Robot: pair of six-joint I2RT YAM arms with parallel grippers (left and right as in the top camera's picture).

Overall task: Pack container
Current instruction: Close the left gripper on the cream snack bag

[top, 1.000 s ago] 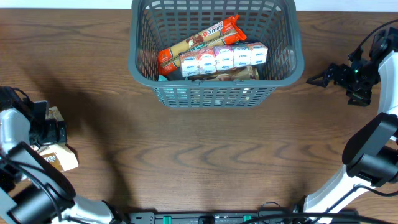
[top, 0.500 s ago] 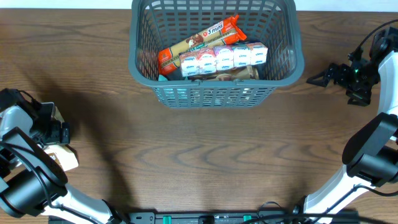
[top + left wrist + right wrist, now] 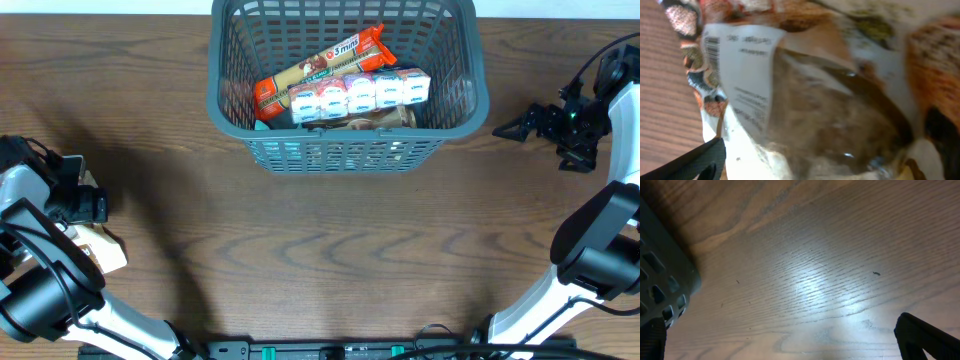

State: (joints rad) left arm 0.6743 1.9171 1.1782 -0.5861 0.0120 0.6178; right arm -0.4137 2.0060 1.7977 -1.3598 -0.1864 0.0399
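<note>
Lately, only a small shuffle at the far left of the overhead view. Left end effector (image 3: 82, 203) now a little nearer the left edge and higher in the frame than half a second ago, poised over the tan snack packet (image 3: 102, 250) on the worktop (image 3: 330, 250). Packet itself unmoved over the last second. Everything else unchanged.

Reads as a final adjustment before a pick, not yet a lift. Leaves the task part done: one packet outside, several items already inside.

Container (image 3: 345, 152) at the top centre of the overhead view, upright, well apart from the packet. Holds a long orange biscuit packet (image 3: 320, 65) lying diagonally above a row of small cartons (image 3: 360, 92), with more beneath that is hard to make out.

Left arm folded in along the left edge, wrist turned down over the packet. From the left wrist, snack packet (image 3: 830, 110) fills the frame, blurred and very close, with one dark finger (image 3: 692, 164) at the lower left. Cannot tell whether the jaws are closing on it or standing clear.

Right arm stretched up the right side of the overhead view, right end effector (image 3: 520, 125) pointing down at the worktop, just beside the container's right wall without touching. Jaws spread wide, empty, over bare wood with the container (image 3: 665, 275) corner at the left.
</note>
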